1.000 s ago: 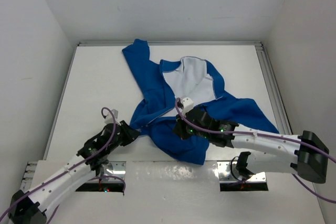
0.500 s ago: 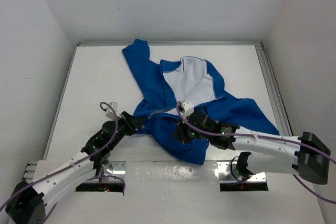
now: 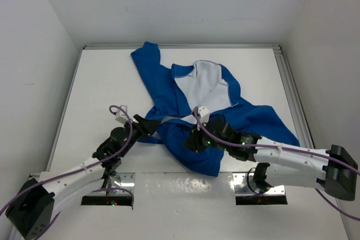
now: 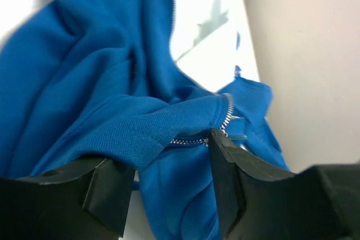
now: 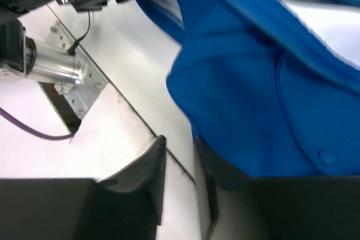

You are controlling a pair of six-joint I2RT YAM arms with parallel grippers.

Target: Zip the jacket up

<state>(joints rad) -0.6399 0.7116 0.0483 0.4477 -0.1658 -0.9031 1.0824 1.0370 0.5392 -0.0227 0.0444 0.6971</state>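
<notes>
We are seeing the jacket lying crumpled mid-way across the bench, front gaping on white lining. The left pincer, jaws apart, is straddling the hem at the end of the zipper, likely to seat it; the right pincer, jaws slightly apart, is hovering empty above the jacket, bunched folds crowding the teeth.

The royal-blue jacket lies crumpled and unzipped, front open, white lining exposed.

High rear overview — low wrist close-ups (from opposite sides) of the same jacket
</notes>
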